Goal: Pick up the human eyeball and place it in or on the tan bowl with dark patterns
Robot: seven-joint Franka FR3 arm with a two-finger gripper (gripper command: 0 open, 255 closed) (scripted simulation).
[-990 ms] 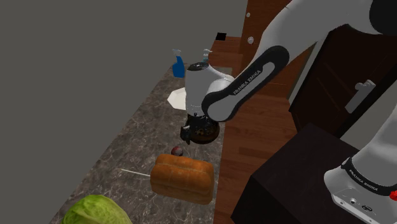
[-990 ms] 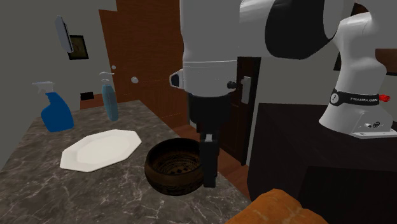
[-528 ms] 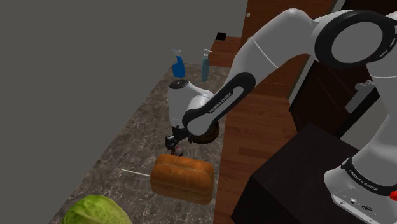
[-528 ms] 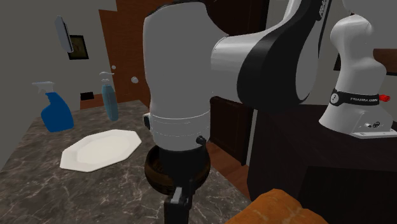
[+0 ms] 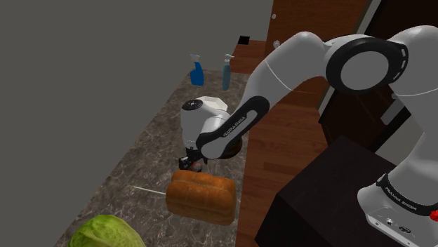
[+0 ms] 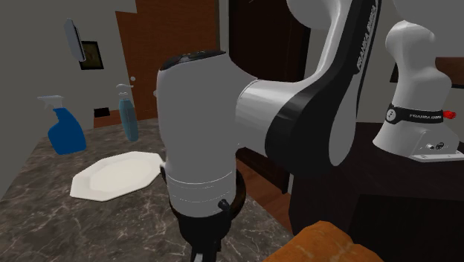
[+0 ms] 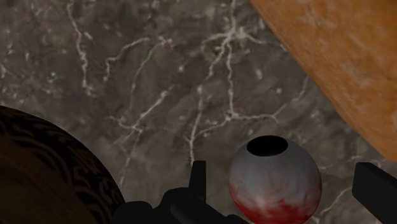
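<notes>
Gripper [image 7: 286, 184] just swung off the bowl [image 7: 44, 178] and dropped down. It's spread either side of the eyeball [image 7: 273, 181], not touching, on the bench [image 7: 127, 76] beside the bread [image 7: 337, 57]. Grab's next, I'd say.

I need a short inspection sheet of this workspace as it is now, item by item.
Surface: dark veined counter.
Job's things: eyeball lies on the counter, untouched; dark brown patterned bowl stands nearby, apart from it.
Clutter: bread loaf, cabbage, white plate, blue spray bottle, slim bottle.
Gripper: open, low over the counter, one finger on each side of the eyeball.
Cables: nothing seen.
Surroundings: wooden floor, grey wall, dark door.
</notes>
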